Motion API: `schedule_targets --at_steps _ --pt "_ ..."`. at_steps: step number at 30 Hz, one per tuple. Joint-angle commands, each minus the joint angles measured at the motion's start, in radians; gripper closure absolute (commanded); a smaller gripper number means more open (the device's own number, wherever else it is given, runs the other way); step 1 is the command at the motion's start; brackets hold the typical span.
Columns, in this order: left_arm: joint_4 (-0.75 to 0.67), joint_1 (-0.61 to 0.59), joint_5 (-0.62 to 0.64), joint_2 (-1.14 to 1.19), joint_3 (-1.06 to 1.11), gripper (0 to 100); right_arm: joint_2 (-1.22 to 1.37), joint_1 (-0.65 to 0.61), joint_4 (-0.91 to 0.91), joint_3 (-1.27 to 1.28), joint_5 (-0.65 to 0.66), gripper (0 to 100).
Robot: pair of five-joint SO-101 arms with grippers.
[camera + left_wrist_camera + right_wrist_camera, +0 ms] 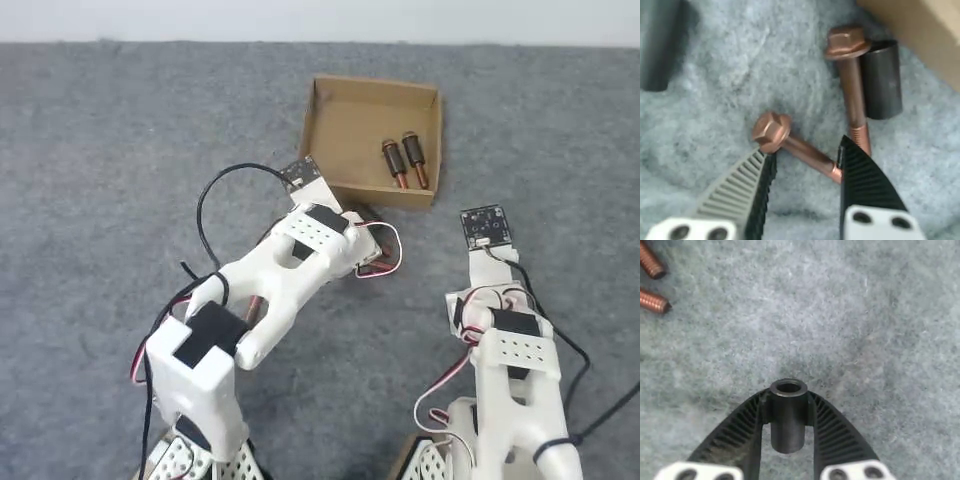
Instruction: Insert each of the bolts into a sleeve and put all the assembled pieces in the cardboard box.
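two assembled pieces [415, 160] lie in cardboard box [345, 135]. left end effector [806, 150] spread, straddling bolt [790, 142] on surface [730, 90]; second bolt [852, 90] touches loose sleeve [882, 80]. right end effector [788, 397] pinches held sleeve [788, 415]. judged: at least two assemblies left.

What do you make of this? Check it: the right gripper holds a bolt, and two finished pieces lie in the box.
Not a bolt: the right gripper is shut on a sleeve, as the right wrist view shows. Two finished pieces do lie in the box.
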Motion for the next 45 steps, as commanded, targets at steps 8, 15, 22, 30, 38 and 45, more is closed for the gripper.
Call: schedule_targets --at_steps 8,15,22,30,38,45 --pt "0.124 -0.025 -0.147 -0.014 -0.070 99 -0.028 -0.002 -0.016 -0.006 0.021 99.2" --pt "0.305 -0.025 -0.417 -0.014 -0.147 99 -0.028 -0.002 -0.015 -0.006 0.021 99.2" --pt "0.269 -0.021 -0.583 -0.009 -0.147 99 -0.028 -0.002 -0.015 -0.006 0.021 99.2" --pt "0.259 -0.025 -0.618 -0.012 -0.131 93 -0.028 -0.001 -0.013 -0.006 0.023 99.2" --pt "0.259 -0.021 -0.617 -0.012 -0.114 84 -0.028 0.001 -0.012 -0.006 0.023 99.2" --pt "0.189 -0.025 -0.617 0.000 -0.084 91 -0.028 0.001 -0.012 -0.006 0.023 99.2"
